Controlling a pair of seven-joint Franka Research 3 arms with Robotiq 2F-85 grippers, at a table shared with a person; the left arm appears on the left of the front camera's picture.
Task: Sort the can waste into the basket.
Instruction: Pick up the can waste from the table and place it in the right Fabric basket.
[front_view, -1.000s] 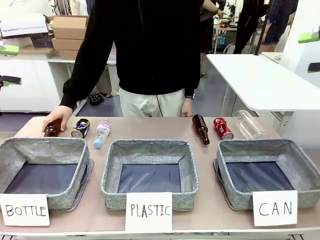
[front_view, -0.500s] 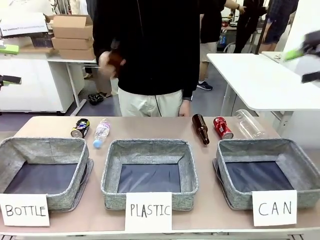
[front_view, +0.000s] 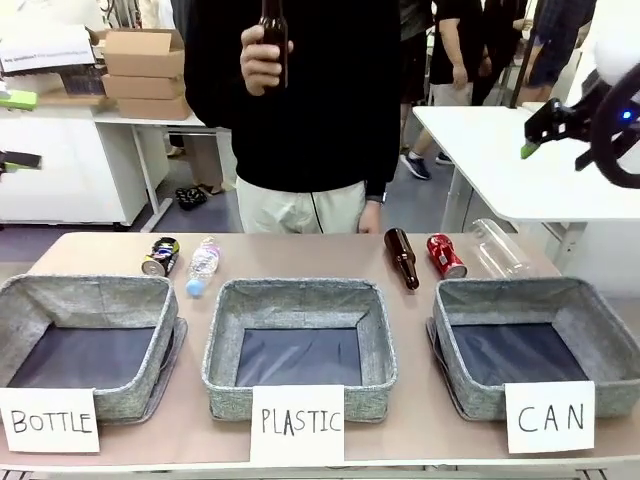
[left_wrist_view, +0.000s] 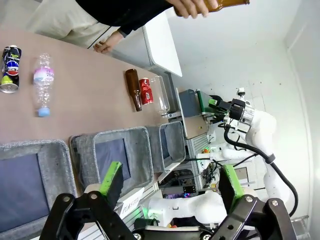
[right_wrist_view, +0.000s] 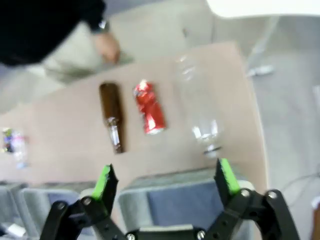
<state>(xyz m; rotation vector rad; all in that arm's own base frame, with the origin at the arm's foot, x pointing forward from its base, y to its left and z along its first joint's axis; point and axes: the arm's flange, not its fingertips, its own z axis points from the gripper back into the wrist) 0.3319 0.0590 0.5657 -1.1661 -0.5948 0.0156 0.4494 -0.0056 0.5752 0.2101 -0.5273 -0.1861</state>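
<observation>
Red metal first: the red can (right_wrist_view: 150, 114) lies on the counter (front_view: 300, 255) just behind the far rim of the CAN basket (front_view: 510, 287), between a brown bottle (right_wrist_view: 112, 117) and a clear bottle (right_wrist_view: 200, 107). My right pincer (right_wrist_view: 165, 175) hangs high above it, wide and empty. The can's long axis runs along my view, so I judge the 2 fingers (right_wrist_view: 106, 182) would close across it. The dark can (front_view: 161, 256) lies far left, nearer my left pincer (left_wrist_view: 171, 175), also wide and empty.
</observation>
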